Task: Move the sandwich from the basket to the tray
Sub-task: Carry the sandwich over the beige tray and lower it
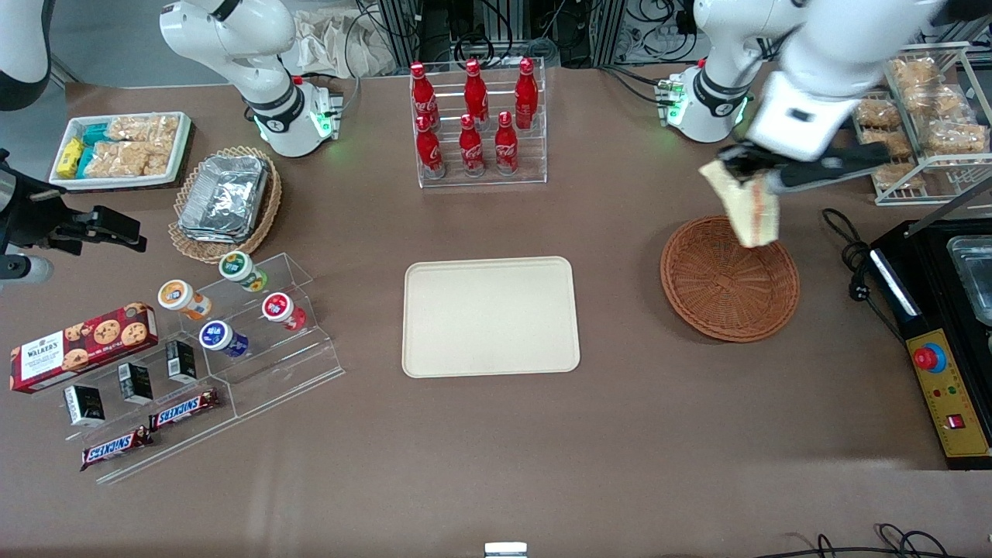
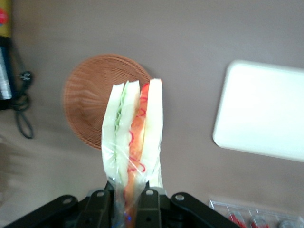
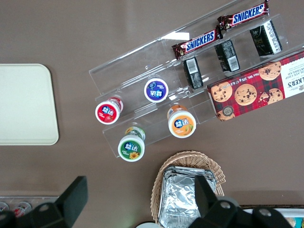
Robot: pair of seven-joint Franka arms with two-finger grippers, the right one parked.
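Brown surface [image 1: 635, 434] lies bare around the hand [image 1: 748, 180], which grips the sandwich [image 1: 745, 206] above the basket [image 1: 729, 277]. Nearby, the tray [image 1: 490, 316] holds nothing.

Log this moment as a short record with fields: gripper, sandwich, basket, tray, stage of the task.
gripper: left arm's gripper, shut on the sandwich, lifted above the basket
sandwich: wrapped wedge, hanging from the gripper, clear of the basket
basket: round reddish-brown wicker, nothing in it
tray: cream-beige, bare, beside the basket toward the parked arm's end
stage: sandwich picked up, not yet on the tray
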